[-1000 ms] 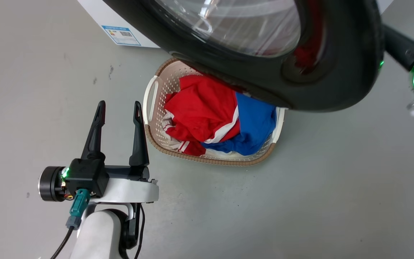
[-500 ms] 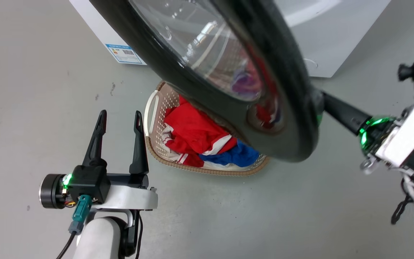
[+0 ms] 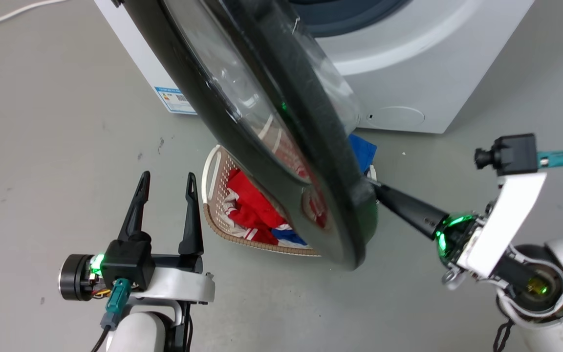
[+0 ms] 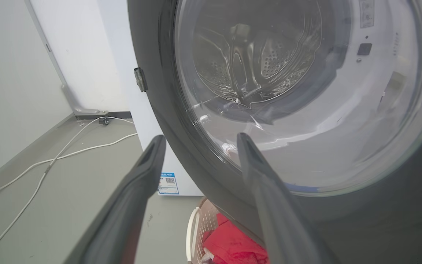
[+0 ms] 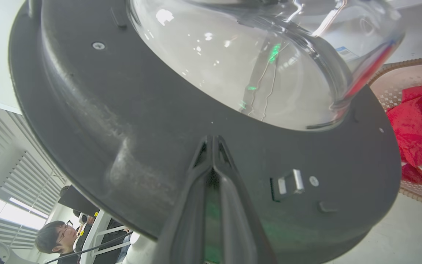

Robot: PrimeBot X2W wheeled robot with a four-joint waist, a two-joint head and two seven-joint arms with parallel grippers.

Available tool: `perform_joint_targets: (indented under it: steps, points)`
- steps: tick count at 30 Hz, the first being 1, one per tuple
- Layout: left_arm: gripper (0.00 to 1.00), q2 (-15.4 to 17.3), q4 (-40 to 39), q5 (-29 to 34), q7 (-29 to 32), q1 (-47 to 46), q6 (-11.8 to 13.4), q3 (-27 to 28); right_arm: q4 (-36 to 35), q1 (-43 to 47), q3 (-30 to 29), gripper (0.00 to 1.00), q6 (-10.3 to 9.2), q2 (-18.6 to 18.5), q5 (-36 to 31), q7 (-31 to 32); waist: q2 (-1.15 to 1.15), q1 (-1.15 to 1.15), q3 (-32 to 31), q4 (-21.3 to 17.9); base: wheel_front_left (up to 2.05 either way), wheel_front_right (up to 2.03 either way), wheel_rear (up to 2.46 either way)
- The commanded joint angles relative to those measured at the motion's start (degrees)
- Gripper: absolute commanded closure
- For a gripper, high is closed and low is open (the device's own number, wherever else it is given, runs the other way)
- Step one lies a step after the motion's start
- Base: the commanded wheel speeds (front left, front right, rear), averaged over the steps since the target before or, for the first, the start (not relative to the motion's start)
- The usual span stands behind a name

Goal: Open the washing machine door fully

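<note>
Door position: washing machine door (image 3: 306, 137) swung out from the white washer front (image 3: 408, 73), above the laundry basket (image 3: 212, 195).
Door direction: seen nearly edge-on in the head view; long axis from upper left down to lower right, free edge lowest.
Door faces: flat outer face (image 4: 299, 110) towards the left gripper; inner face (image 5: 159, 121) with the bulging glass bowl towards the right gripper and the washer.
Door latch: small metal hook (image 5: 288, 182) on the inner rim, just beside the right fingertips.
Right gripper (image 3: 372, 188): fingers pressed together, nothing between them; tips (image 5: 213, 141) against the black inner rim below the glass bowl.
Left gripper (image 3: 166, 176): spread wide, empty, fingers pointing up the head view; well clear of the door's outer face, tips (image 4: 200, 139) aimed at its lower rim.
Edges: lower rim of the door over the basket's near right side; red and blue clothes (image 3: 247, 205) partly hidden behind it.
Drum opening (image 3: 340, 14): uncovered, at the top edge of the head view.
Open room: bare grey floor (image 3: 66, 146) left of the door and around the left gripper; white cable (image 4: 50, 161) along the floor by the wall.
Background: a person (image 5: 55, 234) low in the right wrist view, beyond the door's rim.
</note>
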Motion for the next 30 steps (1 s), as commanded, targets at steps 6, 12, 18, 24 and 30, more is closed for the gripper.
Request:
perform_joint_targets:
  steps: [6,12,18,24,30]
  points:
    - [0.0,0.0,0.5,0.4,-0.2,1.3,-0.2,-0.3,0.3,3.3,3.5,1.0,0.19,1.8,0.8,-0.7,0.0,0.01,-2.4,0.3,0.0,0.0,0.0]
    - [0.0,0.0,0.8,0.4,-0.2,2.1,-0.2,-0.5,1.0,5.1,7.0,1.0,0.18,3.2,0.9,-1.3,0.0,0.01,-3.4,0.4,0.0,0.0,0.0]
    - [0.0,0.0,1.0,0.5,-0.2,2.4,-0.2,-0.5,2.1,5.4,9.1,1.0,0.18,4.2,1.1,-2.0,0.0,0.01,-4.1,0.5,0.0,0.0,0.0]
    - [0.0,0.0,1.4,0.6,-0.2,3.3,-0.1,-0.3,3.1,6.0,8.4,1.0,0.18,4.1,0.6,-5.2,0.0,0.01,-5.6,0.1,0.0,0.0,0.0]
    - [0.0,0.0,1.8,0.9,-0.2,4.9,-0.4,0.3,2.3,8.0,5.3,0.0,0.18,2.8,-1.6,-13.1,0.0,0.01,-8.1,-0.7,0.0,0.0,0.0]
